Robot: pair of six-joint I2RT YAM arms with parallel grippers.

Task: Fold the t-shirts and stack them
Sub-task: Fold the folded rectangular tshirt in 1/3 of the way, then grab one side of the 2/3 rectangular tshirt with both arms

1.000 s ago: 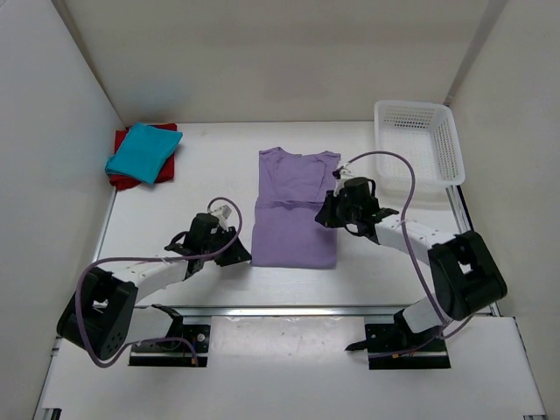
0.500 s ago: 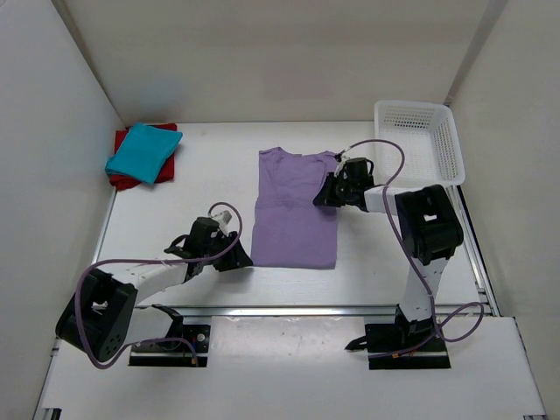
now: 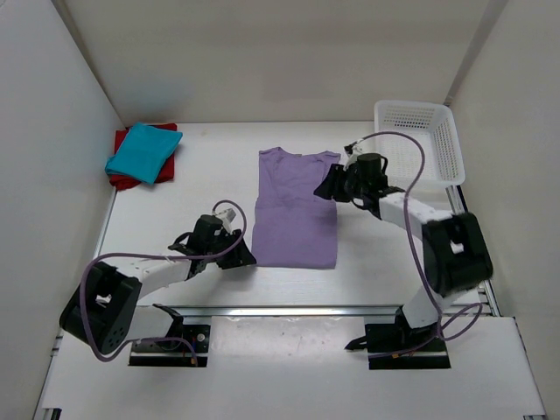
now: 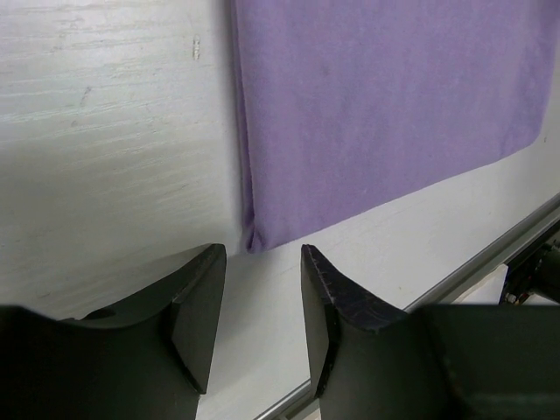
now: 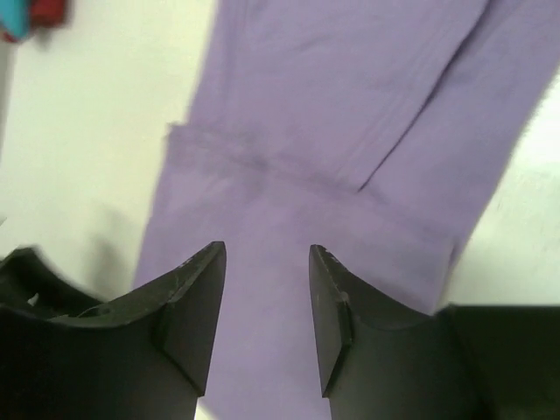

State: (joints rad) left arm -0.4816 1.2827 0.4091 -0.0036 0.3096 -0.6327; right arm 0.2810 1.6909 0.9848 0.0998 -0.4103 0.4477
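3 t-shirts are lying on the white tabletop [image 3: 201, 166]. The lavender t-shirt [image 3: 296, 214] is resting flat in the middle, folded into 1 long narrow panel, its collar pointing to the far edge and its hem to the near edge. A folded sleeve edge is running across it partway down.

The left gripper [image 3: 238, 256] is sitting low over the tabletop, just beside the near-left corner of the lavender t-shirt. Its 2 fingers [image 4: 197, 297] are standing apart and gripping nothing. In the left wrist view, bare tabletop is showing in the gap, and the shirt's folded corner is lying just beyond the fingertips.

The right gripper [image 3: 325, 188] is hovering at the shirt's right edge, towards the far end. Its jaws are also standing apart and holding nothing. In the right wrist view the lavender cloth is showing through the gap, unpinched.

In the far-left corner, the folded teal t-shirt [image 3: 144, 151] is lying on top of the dark red t-shirt [image 3: 121, 181], which is showing only along its edges. A white lattice basket [image 3: 411, 105] is standing at the far-right corner, well apart from all 3 shirts.
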